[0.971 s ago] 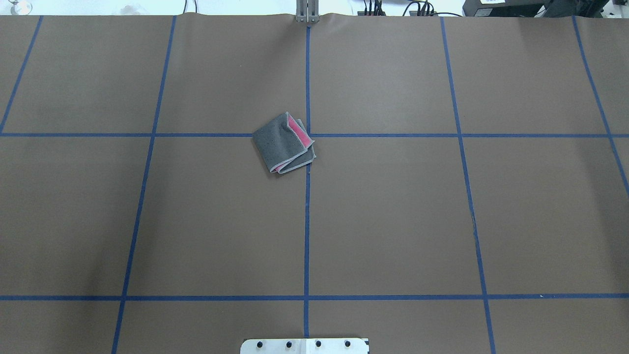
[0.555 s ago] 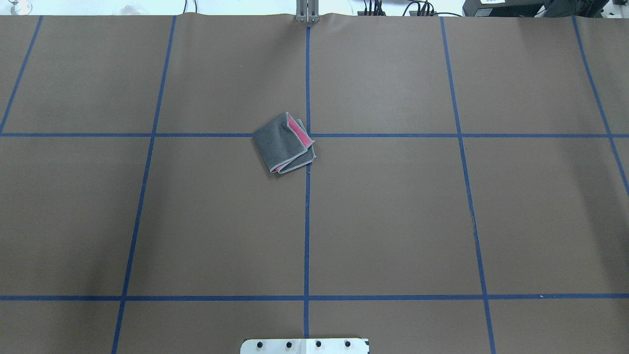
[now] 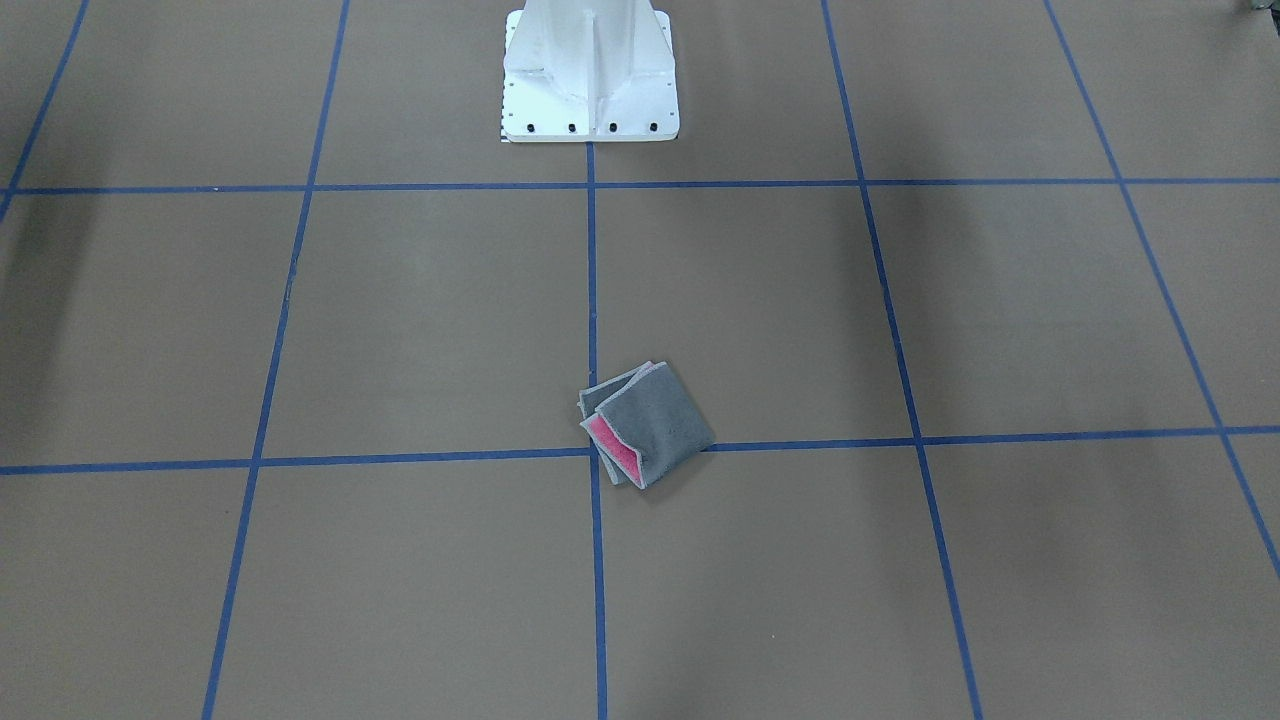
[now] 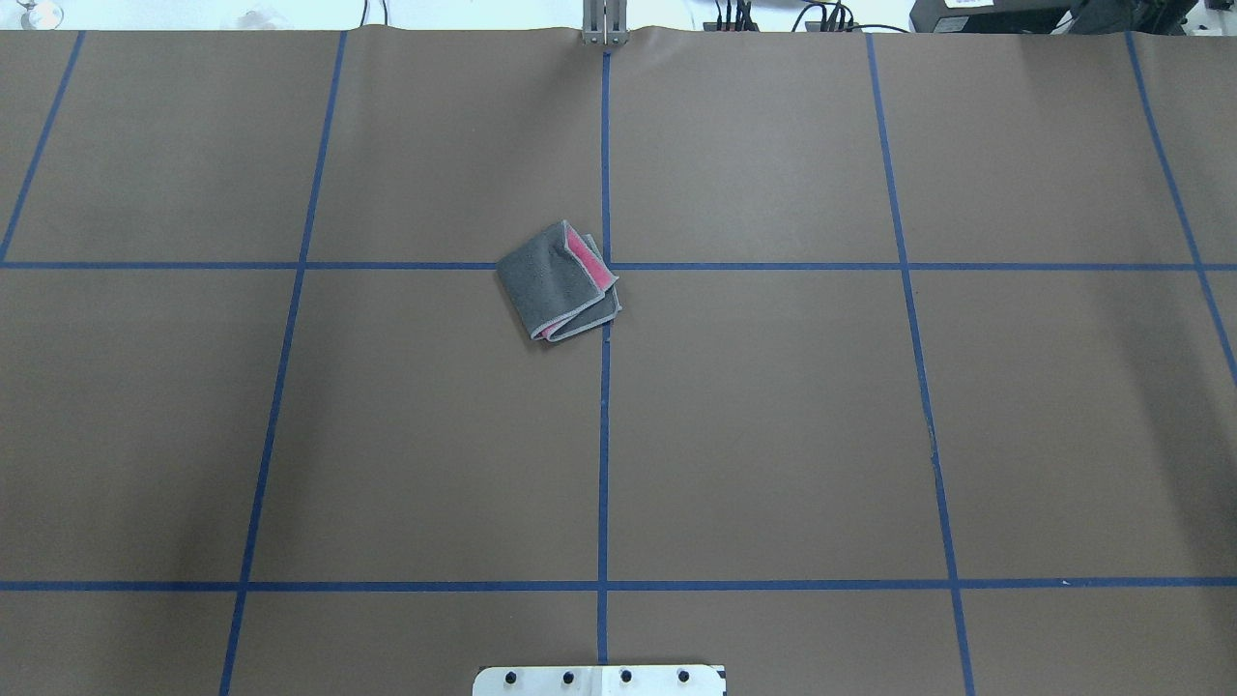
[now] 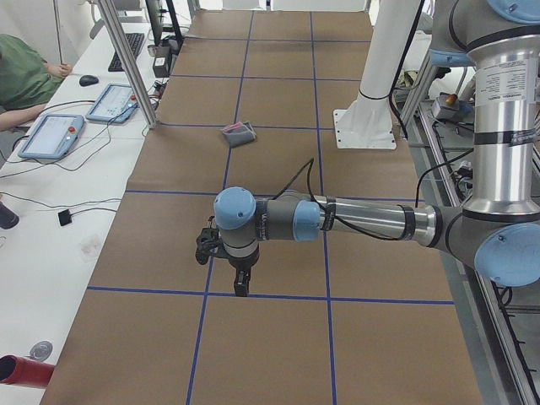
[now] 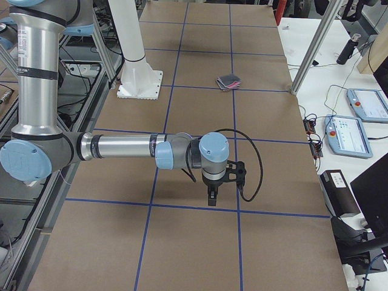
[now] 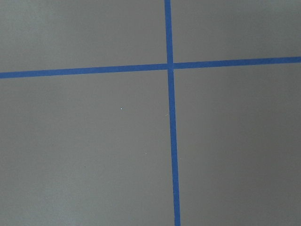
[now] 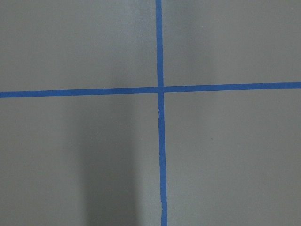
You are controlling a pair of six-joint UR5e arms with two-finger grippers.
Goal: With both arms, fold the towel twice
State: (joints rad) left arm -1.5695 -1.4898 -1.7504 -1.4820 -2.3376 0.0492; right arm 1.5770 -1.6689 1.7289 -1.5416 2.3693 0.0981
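Note:
The towel (image 4: 559,281) lies folded into a small grey square near the table's middle, with pink showing at its open edges. It also shows in the front-facing view (image 3: 648,424), the exterior left view (image 5: 238,133) and the exterior right view (image 6: 228,81). No gripper touches it. My left gripper (image 5: 240,285) hangs over the table's left end, far from the towel. My right gripper (image 6: 211,198) hangs over the table's right end, equally far. Each shows only in a side view, so I cannot tell whether it is open or shut.
The brown table cover (image 4: 773,435) carries a grid of blue tape lines. The white pedestal base (image 3: 590,70) stands at the robot's edge. An operator (image 5: 21,80), tablets (image 5: 52,135) and cables lie on the side desk. Metal posts (image 6: 315,51) stand at the far edge.

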